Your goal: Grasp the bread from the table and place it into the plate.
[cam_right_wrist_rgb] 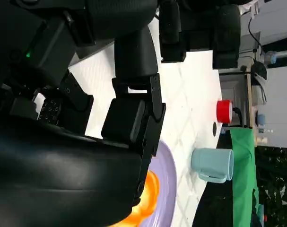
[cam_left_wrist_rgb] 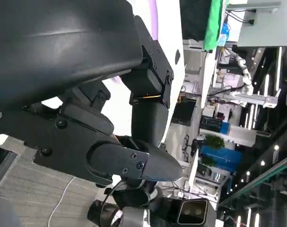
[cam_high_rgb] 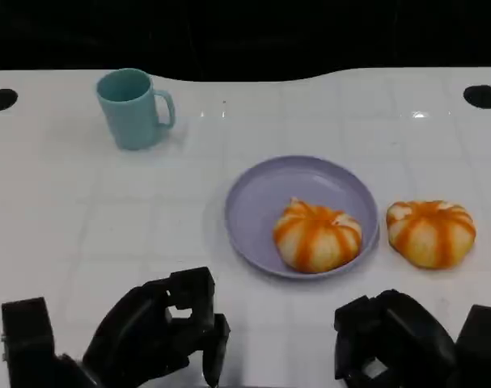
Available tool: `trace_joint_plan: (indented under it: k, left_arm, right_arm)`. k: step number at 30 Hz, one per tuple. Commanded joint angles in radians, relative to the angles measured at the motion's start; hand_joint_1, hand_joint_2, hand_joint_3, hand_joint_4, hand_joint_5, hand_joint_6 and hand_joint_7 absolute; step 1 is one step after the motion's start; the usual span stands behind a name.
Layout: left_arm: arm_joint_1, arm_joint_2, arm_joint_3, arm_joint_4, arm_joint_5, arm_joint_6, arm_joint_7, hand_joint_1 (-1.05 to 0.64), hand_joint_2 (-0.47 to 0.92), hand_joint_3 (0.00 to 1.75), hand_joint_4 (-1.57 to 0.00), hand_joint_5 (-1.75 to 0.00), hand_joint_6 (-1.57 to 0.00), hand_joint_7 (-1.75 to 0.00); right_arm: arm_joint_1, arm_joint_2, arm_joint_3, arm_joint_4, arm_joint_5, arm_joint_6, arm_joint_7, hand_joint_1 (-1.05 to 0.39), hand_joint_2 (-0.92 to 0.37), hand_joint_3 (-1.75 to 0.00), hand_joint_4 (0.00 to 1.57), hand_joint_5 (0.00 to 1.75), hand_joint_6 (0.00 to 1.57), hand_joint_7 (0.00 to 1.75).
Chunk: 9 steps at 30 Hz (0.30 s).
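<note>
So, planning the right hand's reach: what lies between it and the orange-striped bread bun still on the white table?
In the head view, just bare white table separates the right hand from the orange-striped bread bun beside the lilac plate.

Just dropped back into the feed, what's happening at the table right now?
One bread roll sits in the purple plate; a second roll lies on the white table just to the plate's right. A teal mug stands at the far left. Both hands are low at the near edge, holding nothing: the left hand with fingers curled, the right hand below the loose roll.
</note>
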State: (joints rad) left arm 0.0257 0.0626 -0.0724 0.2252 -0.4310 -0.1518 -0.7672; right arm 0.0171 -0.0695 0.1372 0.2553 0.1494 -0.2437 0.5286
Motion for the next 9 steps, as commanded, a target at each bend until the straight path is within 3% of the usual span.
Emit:
trace_joint_plan:
  k: [1, 9]
  left_arm:
    - [-0.008, 0.008, 0.012, 0.01, 0.006, -0.004, -0.01, -0.72, 0.92, 0.2, -0.98, -1.75, -0.82, -1.75]
    - [-0.013, 0.003, 0.018, 0.024, 0.005, -0.017, -0.02, -0.72, 0.92, 0.21, -0.98, -1.75, -0.81, -1.75]
  right_arm:
    - [-0.008, -0.011, -0.01, 0.009, -0.002, -0.01, -0.003, -1.05, -0.19, -1.12, 1.54, 1.24, 1.57, 0.93]
    - [-0.012, -0.009, -0.009, 0.02, -0.005, -0.024, -0.005, -1.05, -0.2, -1.11, 1.54, 1.25, 1.57, 0.93]
